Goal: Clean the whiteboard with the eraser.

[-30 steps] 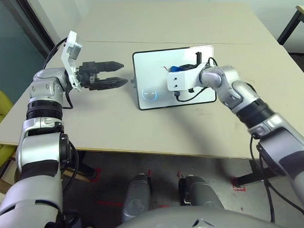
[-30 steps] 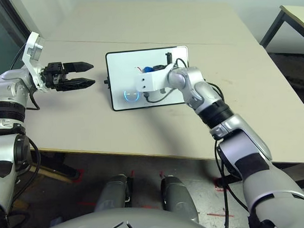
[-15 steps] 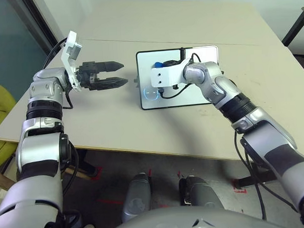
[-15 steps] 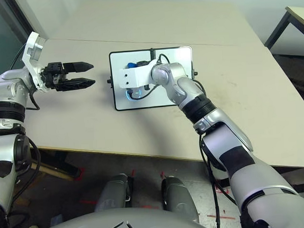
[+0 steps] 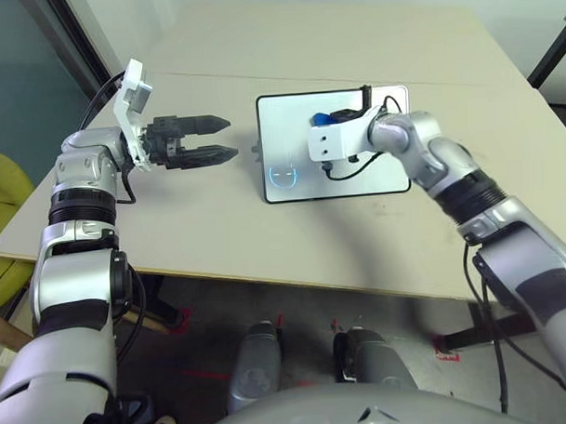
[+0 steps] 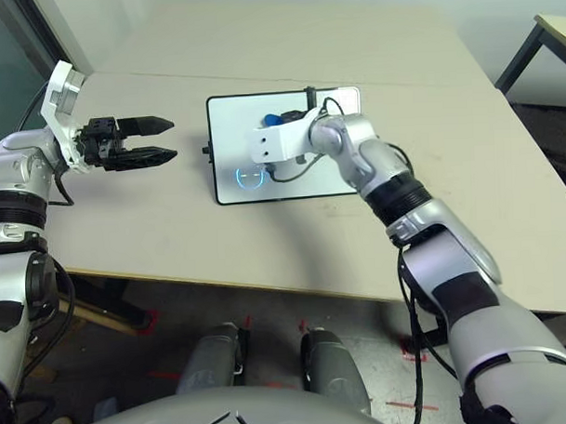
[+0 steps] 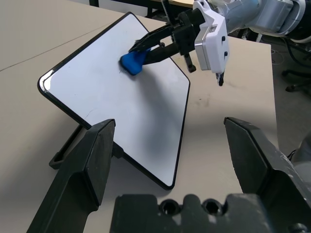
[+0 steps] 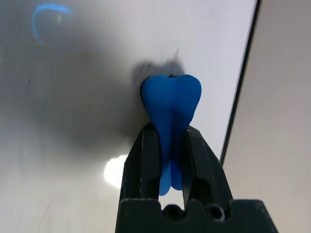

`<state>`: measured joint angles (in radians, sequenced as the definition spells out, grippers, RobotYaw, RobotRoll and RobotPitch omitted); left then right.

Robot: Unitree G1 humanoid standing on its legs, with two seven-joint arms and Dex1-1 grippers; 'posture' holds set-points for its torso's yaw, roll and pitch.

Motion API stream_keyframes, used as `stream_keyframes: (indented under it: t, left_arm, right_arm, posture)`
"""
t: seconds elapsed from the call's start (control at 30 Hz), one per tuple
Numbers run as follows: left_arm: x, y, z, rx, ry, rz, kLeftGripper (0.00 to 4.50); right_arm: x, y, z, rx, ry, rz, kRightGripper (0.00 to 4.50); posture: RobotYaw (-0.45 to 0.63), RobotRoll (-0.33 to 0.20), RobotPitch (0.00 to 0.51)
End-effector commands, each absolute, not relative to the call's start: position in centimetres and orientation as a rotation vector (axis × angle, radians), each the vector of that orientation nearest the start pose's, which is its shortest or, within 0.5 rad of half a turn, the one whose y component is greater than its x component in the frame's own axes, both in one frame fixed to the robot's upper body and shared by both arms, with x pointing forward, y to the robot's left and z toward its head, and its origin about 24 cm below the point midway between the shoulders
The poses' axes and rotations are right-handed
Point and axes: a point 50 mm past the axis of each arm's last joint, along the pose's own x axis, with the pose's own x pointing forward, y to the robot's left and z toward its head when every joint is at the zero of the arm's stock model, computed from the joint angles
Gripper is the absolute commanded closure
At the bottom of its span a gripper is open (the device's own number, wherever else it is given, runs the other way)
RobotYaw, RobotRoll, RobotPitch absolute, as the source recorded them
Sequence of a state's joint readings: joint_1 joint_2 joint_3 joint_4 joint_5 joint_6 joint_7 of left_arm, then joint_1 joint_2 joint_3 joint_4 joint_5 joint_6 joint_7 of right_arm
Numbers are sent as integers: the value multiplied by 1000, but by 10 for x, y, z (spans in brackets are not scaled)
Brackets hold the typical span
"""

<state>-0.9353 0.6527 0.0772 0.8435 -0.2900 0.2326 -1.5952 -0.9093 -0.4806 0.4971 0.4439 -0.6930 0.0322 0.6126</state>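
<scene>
I'm keeping my left tool (image 7: 170, 141) spread and empty, just beside the whiteboard (image 5: 290, 137). The whiteboard is propped at a tilt in front of my right tool (image 8: 170, 133), which is gripping the blue eraser (image 8: 171, 102) between its fingers.

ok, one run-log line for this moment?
right end effector: shut on blue eraser block | black-framed glossy whiteboard: eraser against surface | left end effector: open, empty
</scene>
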Motion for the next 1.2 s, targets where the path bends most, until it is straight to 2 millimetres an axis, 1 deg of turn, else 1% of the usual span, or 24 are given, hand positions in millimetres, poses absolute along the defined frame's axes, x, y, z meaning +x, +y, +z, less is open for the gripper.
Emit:
stream_keyframes:
  t: [0.03,0.2,0.27,0.3,0.4,0.43,0.5,0.53,0.67,0.7,0.83,0.97,1.07,1.2]
  left_arm:
    - [347,245,193,70,115,-1282,0]
    - [347,245,192,67,117,-1280,0]
    - [347,245,191,65,118,-1276,0]
    - [347,246,191,64,118,-1272,0]
    - [346,251,190,58,117,-1251,0]
    - [345,251,190,56,117,-1248,0]
    - [344,254,189,56,119,-1246,0]
    - [343,254,189,57,120,-1245,0]
    - [343,255,188,53,123,-1240,0]
    - [343,255,188,53,123,-1241,0]
    - [345,251,188,52,122,-1247,0]
    - [346,249,188,51,120,-1251,0]
    - [345,250,188,51,120,-1252,0]
    - [344,253,189,54,122,-1247,0]
  right_arm:
    - [372,-137,159,-1533,81,645,4121]
    - [369,-155,160,-1509,111,611,4121]
    - [367,-158,162,-1435,112,606,4121]
    - [365,-159,163,-1328,129,607,4121]
    - [356,-173,167,-855,204,580,4121]
    - [353,-177,169,-768,220,569,4121]
    - [346,-192,176,-530,269,507,4121]
    - [343,-196,178,-461,285,488,4121]
    - [332,-239,179,-146,427,285,4121]
    - [331,-245,177,-92,453,251,4121]
    - [328,-263,158,48,569,102,4121]
    - [327,-268,133,150,648,-1,4121]
    - [325,-271,119,160,721,-65,4121]
    - [325,-274,109,155,765,-120,4121]
  posture:
    - [187,0,50]
    - [184,0,51]
    - [186,0,54]
    - [186,0,54]
    - [192,0,59]
    - [192,0,59]
    - [196,0,64]
    - [196,0,64]
    - [180,0,71]
    - [180,0,71]
    - [169,0,72]
    - [172,0,73]
    - [177,0,74]
    - [186,0,74]
